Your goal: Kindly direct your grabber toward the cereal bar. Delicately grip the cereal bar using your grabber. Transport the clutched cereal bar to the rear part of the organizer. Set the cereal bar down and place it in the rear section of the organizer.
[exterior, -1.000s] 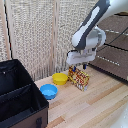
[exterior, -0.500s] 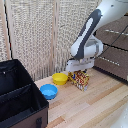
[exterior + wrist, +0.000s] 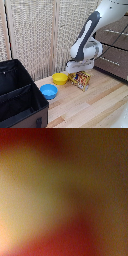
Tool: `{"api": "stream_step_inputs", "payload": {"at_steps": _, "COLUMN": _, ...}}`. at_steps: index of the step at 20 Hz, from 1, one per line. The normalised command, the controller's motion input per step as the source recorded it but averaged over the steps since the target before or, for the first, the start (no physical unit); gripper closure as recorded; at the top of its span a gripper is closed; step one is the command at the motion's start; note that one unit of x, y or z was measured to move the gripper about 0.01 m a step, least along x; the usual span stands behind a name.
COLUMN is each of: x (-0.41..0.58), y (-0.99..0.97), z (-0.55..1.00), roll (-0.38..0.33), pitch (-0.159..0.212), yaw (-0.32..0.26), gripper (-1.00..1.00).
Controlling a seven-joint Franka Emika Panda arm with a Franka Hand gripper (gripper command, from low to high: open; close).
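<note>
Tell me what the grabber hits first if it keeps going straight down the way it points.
Most likely the cereal bar: the grabber points down right above it, apparently at or near contact. The wrist view is only a red-orange blur, so the remaining gap is unclear.

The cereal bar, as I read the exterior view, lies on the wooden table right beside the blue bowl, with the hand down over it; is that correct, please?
Not quite. In the exterior view the cereal bar lies on the wooden table right beside the yellow bowl, not the blue bowl, which sits further toward the organizer. The hand is indeed down over it.
</note>
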Motion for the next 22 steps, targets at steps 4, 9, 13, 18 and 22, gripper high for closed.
{"api": "stream_step_inputs", "payload": {"at_steps": 4, "x": 0.159, "y": -0.01, "z": 0.61, "roll": 0.029, "pitch": 0.178, "yaw": -0.088, "gripper": 1.0}}
{"api": "stream_step_inputs", "payload": {"at_steps": 9, "x": 0.184, "y": -0.07, "z": 0.78, "roll": 0.02, "pitch": 0.154, "yaw": -0.131, "gripper": 1.0}}
{"api": "stream_step_inputs", "payload": {"at_steps": 13, "x": 0.33, "y": -0.02, "z": 0.86, "roll": 0.016, "pitch": 0.097, "yaw": -0.114, "gripper": 1.0}}
{"api": "stream_step_inputs", "payload": {"at_steps": 18, "x": 0.467, "y": 0.0, "z": 0.9, "roll": 0.0, "pitch": 0.044, "yaw": -0.051, "gripper": 1.0}}
{"api": "stream_step_inputs", "payload": {"at_steps": 22, "x": 0.434, "y": 0.05, "z": 1.0, "roll": -0.004, "pitch": 0.076, "yaw": -0.093, "gripper": 1.0}}
